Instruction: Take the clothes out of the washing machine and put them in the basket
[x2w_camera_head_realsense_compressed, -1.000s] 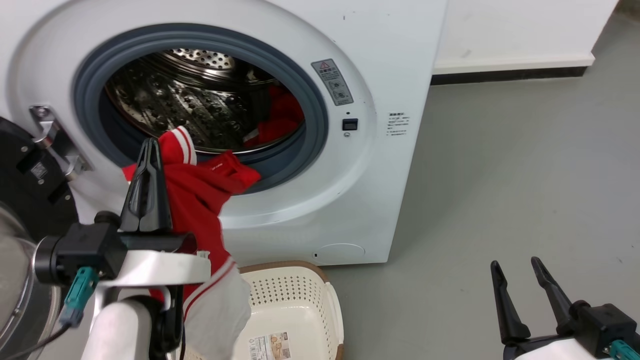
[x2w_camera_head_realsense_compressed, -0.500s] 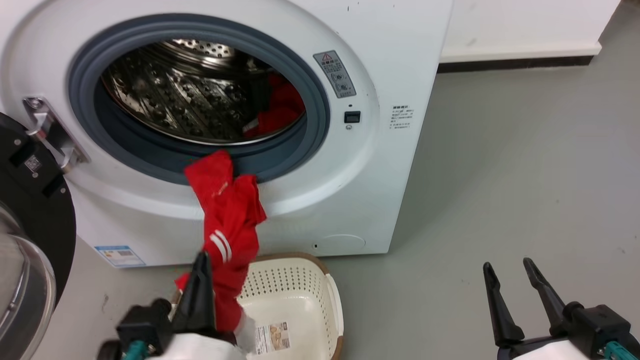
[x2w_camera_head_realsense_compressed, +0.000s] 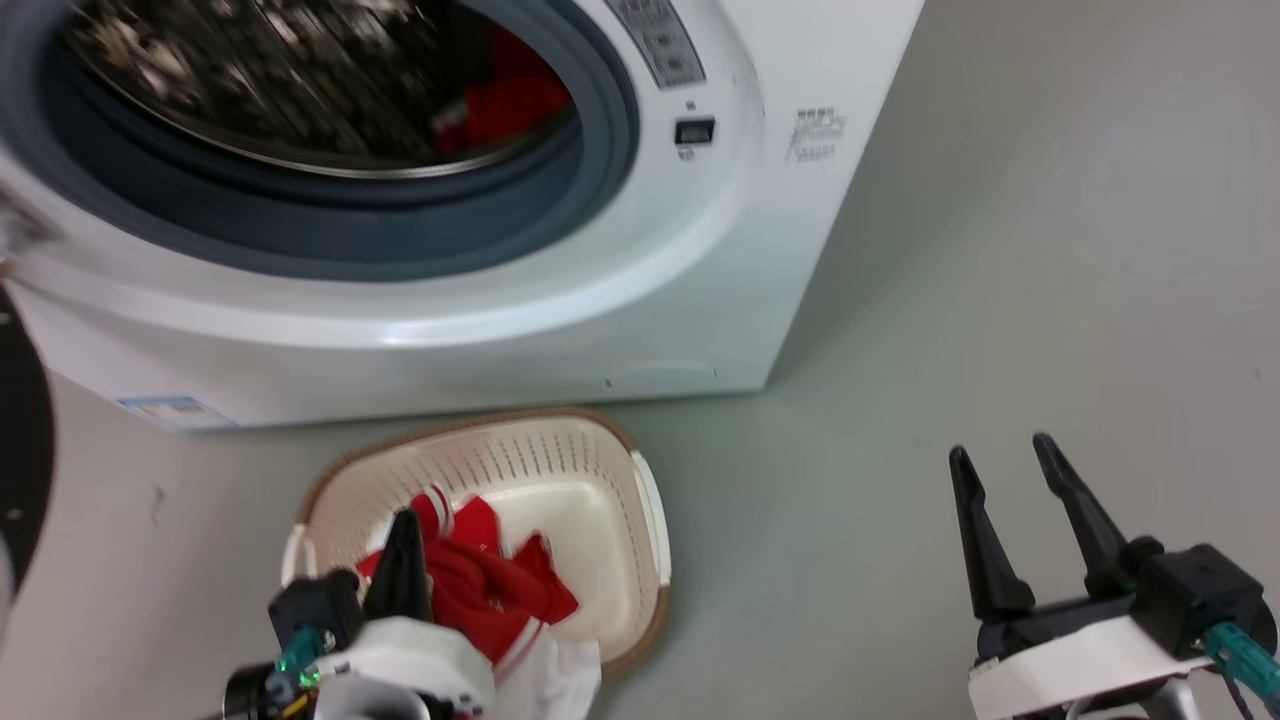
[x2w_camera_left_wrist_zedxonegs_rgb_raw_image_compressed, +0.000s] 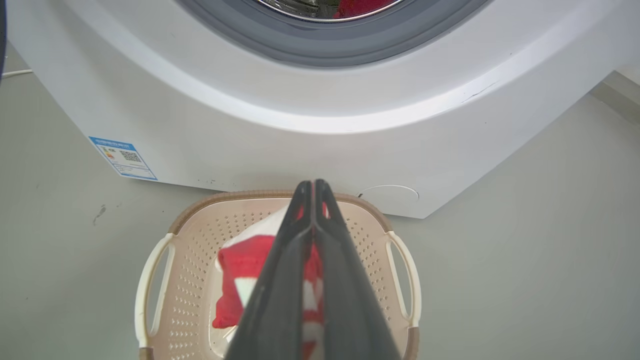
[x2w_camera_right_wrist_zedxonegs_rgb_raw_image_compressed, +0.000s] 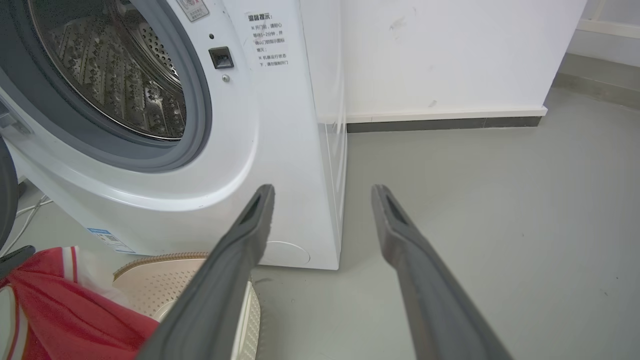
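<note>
While the left gripper (x2w_camera_head_realsense_compressed: 405, 522) is closed on the red garment (x2w_camera_head_realsense_compressed: 480, 590) in the basket (x2w_camera_head_realsense_compressed: 470, 425), the right gripper (x2w_camera_head_realsense_compressed: 1000, 448) hangs wide open; another red piece (x2w_camera_head_realsense_compressed: 500, 100) lies inside the washing machine (x2w_camera_head_realsense_compressed: 600, 330).

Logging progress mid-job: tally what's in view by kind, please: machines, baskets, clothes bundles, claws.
Washing machine: 1
Basket: 1
Clothes bundles: 2, this one in the basket, another in the drum
Claws: 2, left claw, right claw
Total: 6
</note>
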